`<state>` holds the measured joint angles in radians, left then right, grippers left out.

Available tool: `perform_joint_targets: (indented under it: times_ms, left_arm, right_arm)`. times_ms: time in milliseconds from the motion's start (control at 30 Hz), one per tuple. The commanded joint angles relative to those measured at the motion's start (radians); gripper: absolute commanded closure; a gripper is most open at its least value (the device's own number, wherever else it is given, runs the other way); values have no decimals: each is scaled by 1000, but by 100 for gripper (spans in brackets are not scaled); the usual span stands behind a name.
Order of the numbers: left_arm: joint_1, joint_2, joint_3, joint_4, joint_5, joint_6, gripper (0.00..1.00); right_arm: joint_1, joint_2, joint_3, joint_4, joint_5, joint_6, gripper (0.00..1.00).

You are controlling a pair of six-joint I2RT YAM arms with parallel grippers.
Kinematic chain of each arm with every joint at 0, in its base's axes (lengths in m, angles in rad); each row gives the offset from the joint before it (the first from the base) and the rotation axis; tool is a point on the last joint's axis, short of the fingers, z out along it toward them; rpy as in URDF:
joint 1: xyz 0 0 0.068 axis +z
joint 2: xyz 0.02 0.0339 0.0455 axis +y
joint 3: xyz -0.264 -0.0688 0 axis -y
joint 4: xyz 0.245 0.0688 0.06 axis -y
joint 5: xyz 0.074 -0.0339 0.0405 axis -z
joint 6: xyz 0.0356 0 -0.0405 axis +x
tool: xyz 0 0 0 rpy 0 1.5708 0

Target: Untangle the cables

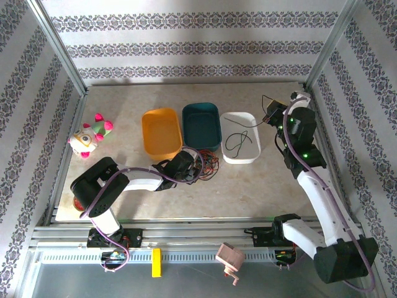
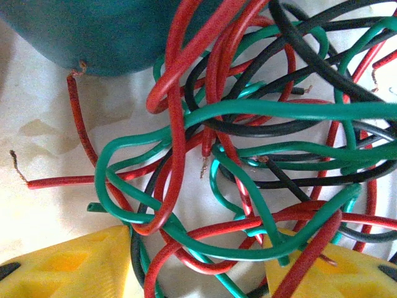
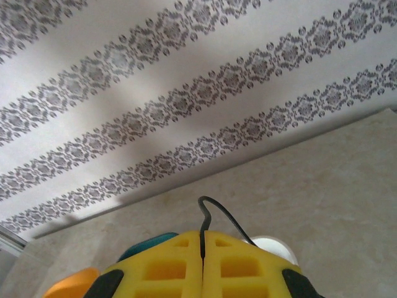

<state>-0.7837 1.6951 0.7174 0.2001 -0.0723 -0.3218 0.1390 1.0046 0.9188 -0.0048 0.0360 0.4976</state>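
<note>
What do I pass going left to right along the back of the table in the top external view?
plush toy → orange tray → teal tray → white tray → right gripper

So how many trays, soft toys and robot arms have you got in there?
Trays: 3 (orange tray, teal tray, white tray)
Soft toys: 1 (plush toy)
Robot arms: 2 (left arm, right arm)
Total: 6
</note>
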Motion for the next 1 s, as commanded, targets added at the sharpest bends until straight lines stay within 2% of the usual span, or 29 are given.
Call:
perform_joint_targets:
  times_ms: [0, 300, 733, 967]
  left_arm:
    - [6, 9, -29, -135, -14, 3, 41]
    - [4, 4, -22, -136, -8, 6, 39]
    - [5, 4, -12, -150, 9, 17, 39]
    - [4, -8, -10, -151, 12, 20, 39]
  right_arm:
    - [-1, 39, -41, 31, 29, -7, 100]
    - [115, 196, -124, -36, 106, -8, 100]
    - [123, 535, -23, -170, -96, 58, 100]
    - [117, 644, 81, -214, -91, 50, 99]
